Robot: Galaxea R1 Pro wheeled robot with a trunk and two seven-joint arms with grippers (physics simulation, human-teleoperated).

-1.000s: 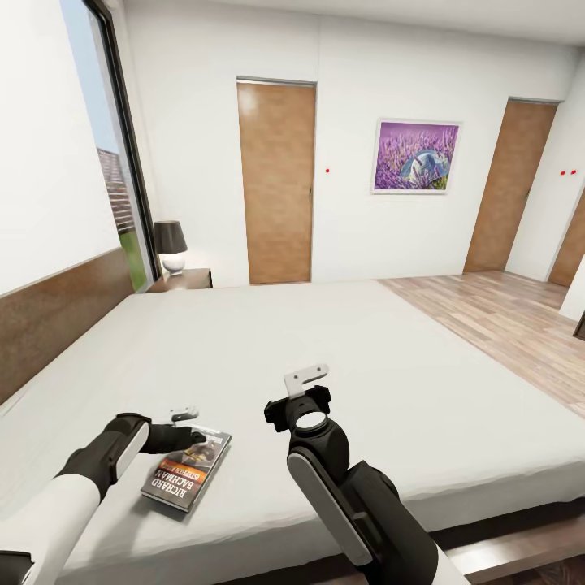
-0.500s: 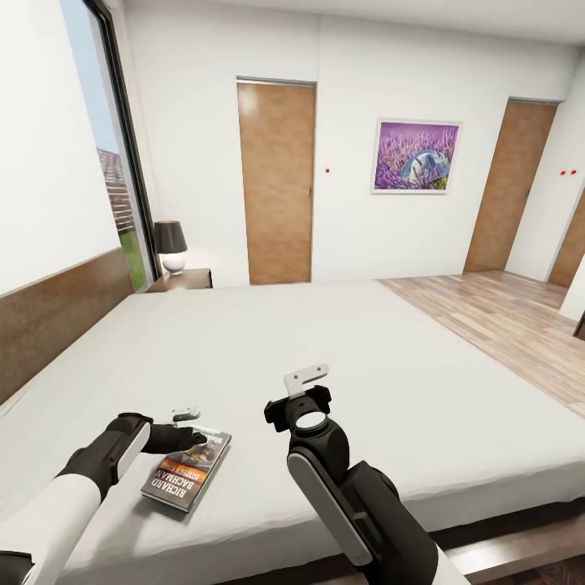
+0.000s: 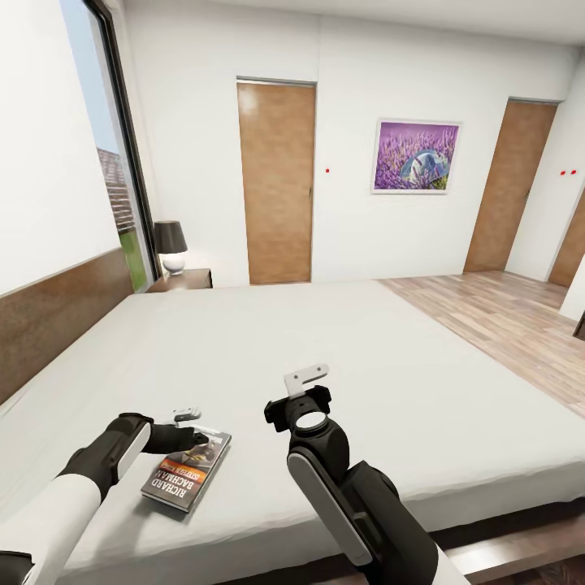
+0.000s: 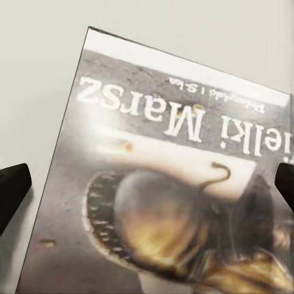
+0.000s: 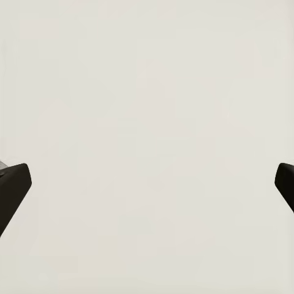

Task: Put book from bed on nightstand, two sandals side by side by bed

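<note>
Over at the upper left of the head view, a lamp (image 3: 171, 244) is sitting on the nightstand (image 3: 186, 279) beside the tall window (image 3: 110, 154). Lower left, the left gripper (image 3: 193, 436) is hovering over the book's (image 3: 187, 470) far end, its fingers (image 4: 13, 190) spreading wide to either side of the cover, gripping nothing. That book is lying flat on the bed (image 3: 325, 357), near its front edge. Just right of centre, the right gripper (image 3: 305, 379) is hanging above bare mattress, jaws parted and empty. Toward the upper right, a lavender picture (image 3: 416, 156) is hanging between two brown doors (image 3: 276, 183).
</note>
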